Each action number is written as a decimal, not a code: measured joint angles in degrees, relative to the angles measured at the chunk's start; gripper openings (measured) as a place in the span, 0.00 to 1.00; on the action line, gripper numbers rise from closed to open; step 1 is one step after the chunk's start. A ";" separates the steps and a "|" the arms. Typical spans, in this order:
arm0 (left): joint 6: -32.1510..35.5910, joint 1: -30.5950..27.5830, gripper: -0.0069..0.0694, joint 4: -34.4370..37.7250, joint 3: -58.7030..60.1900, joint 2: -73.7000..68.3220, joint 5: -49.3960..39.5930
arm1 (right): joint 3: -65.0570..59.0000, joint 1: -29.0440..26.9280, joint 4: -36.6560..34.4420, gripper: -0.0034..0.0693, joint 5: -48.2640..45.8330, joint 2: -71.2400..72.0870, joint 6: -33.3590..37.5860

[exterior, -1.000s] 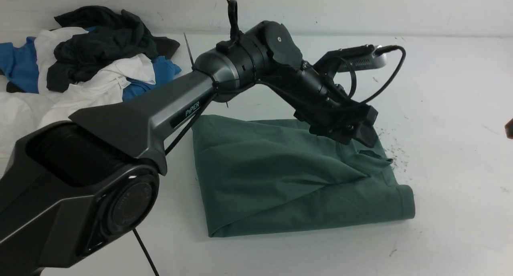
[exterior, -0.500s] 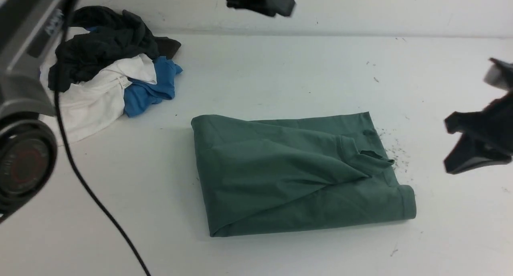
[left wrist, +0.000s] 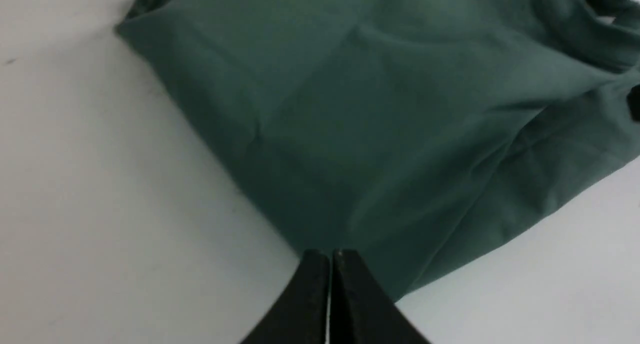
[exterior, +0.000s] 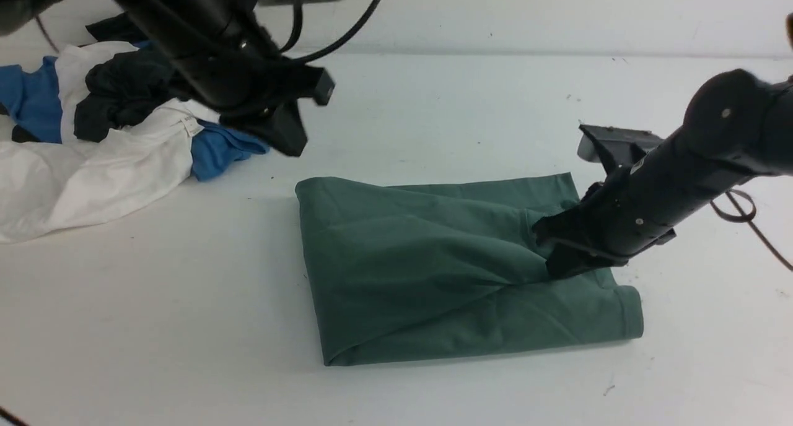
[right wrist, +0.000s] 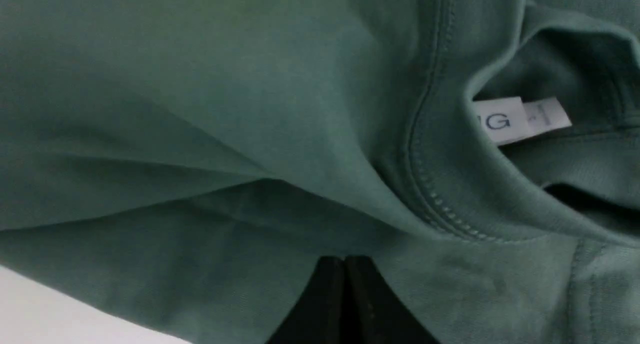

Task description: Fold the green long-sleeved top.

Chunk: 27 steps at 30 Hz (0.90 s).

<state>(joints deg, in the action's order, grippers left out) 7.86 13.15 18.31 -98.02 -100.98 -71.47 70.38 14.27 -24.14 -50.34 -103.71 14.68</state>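
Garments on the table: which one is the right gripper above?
The green long-sleeved top, lying folded and alone mid-table; the right gripper hovers shut above its collar. The blue, white and dark garments sit heaped at far left.

"G" on the white neck tag (right wrist: 520,118)

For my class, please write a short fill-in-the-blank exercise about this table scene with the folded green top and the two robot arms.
1. The right tool hovers above the green long-sleeved top near its ____.
2. Both tools have their jaws ____.
3. The left tool hangs above the white table, beside a ____ of other clothes.
4. The tag inside the collar is ____ in colour.

Missing words: collar; shut; pile; white
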 joint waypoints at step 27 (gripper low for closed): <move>0.48 -2.70 0.09 -2.55 8.26 6.88 0.00 | -48.14 -1.02 28.11 0.03 27.43 75.95 -20.77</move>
<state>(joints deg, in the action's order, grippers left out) 8.33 10.46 15.77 -89.77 -94.10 -71.47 22.24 13.26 3.97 -22.91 -27.75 -6.10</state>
